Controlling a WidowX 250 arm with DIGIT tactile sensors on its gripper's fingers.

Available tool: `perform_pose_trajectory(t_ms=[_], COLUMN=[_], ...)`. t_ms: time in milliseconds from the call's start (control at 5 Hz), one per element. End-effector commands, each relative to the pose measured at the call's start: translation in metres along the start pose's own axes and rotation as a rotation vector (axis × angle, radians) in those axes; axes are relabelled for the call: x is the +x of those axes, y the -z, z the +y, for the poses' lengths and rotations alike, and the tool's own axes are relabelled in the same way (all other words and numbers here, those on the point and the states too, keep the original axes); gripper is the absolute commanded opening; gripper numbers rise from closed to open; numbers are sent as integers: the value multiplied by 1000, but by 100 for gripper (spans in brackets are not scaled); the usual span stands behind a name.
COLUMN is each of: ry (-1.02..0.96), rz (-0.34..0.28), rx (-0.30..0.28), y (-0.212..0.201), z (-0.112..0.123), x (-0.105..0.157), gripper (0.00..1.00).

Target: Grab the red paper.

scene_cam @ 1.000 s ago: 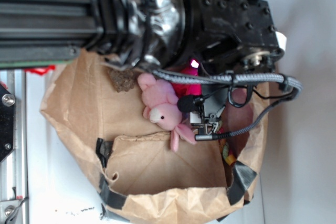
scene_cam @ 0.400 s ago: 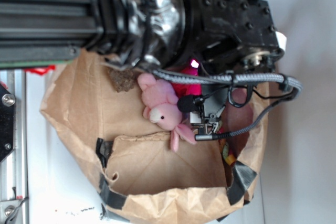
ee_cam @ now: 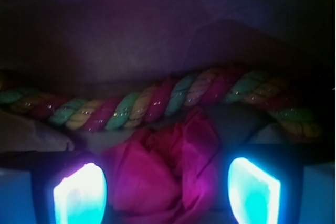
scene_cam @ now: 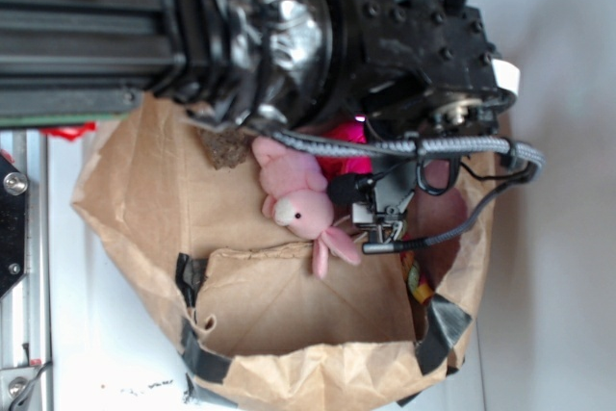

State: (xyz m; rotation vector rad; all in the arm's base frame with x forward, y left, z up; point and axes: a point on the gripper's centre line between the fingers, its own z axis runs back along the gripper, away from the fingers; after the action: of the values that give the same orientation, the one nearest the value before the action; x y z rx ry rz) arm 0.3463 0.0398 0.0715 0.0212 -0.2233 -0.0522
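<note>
Since the earlier exterior frames I see the arm (scene_cam: pixel 289 36) shifted slightly down and left over the brown paper bag (scene_cam: pixel 144 199); its braided cable (scene_cam: pixel 423 146) sits a bit further left, everything in the bag looks unchanged. In the exterior view the arm covers the bag's upper part, and only a sliver of the red paper (scene_cam: pixel 348 163) shows just right of the pink plush bunny (scene_cam: pixel 296 201), which lies in the middle of the bag. I can't see the fingers from there. The wrist view fills that in: the gripper (ee_cam: pixel 167 190) is spread, its two glowing pads (ee_cam: pixel 80 195) on either side of the red paper (ee_cam: pixel 167 174), which sits between them, looking magenta in the dim light. I can't tell if the pads touch the paper. Just beyond the paper the red-yellow-green twisted rope (ee_cam: pixel 152 103) runs across, with the bag wall behind it.
</note>
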Motion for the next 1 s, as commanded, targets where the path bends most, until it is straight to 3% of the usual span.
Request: perform_pose_trajectory(t_ms=[0,600,800], ry=[14,53,30], rz=[-31,-16,-26], rx=[29,62,48], y=[1,17,18], z=[3,-8,-5], x=[3,-7,-7], gripper=[100,100,0])
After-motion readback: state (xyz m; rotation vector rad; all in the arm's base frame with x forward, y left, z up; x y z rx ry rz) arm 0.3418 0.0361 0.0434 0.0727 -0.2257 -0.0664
